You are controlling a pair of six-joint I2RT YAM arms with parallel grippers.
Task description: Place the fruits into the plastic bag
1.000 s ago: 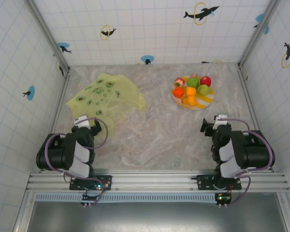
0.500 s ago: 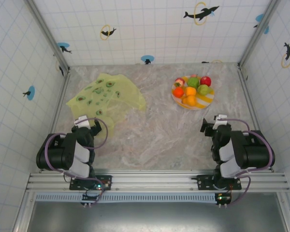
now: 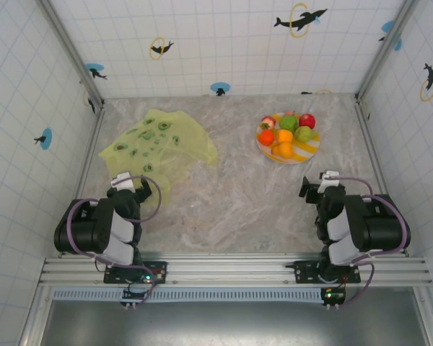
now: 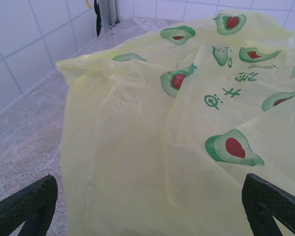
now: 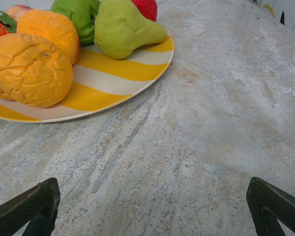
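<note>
The fruits [image 3: 287, 134] sit piled on a yellow-and-white striped plate [image 3: 307, 149] at the back right; the right wrist view shows two oranges [image 5: 30, 69], a green pear [image 5: 120, 27] and a red one. The yellow-green plastic bag [image 3: 159, 142] with avocado prints lies flat at the back left, spreading close in front of the left wrist camera [image 4: 187, 128]. My left gripper [image 3: 132, 186] stands open at the bag's near edge, fingers wide apart. My right gripper [image 3: 316, 189] is open over bare table, short of the plate, nothing between its fingers.
Tiled walls with dolphin stickers enclose the marble table [image 3: 238, 194] on three sides. Metal corner posts [image 3: 86, 79] stand at the back corners. A metal rail [image 3: 231, 270] runs along the near edge under both arm bases.
</note>
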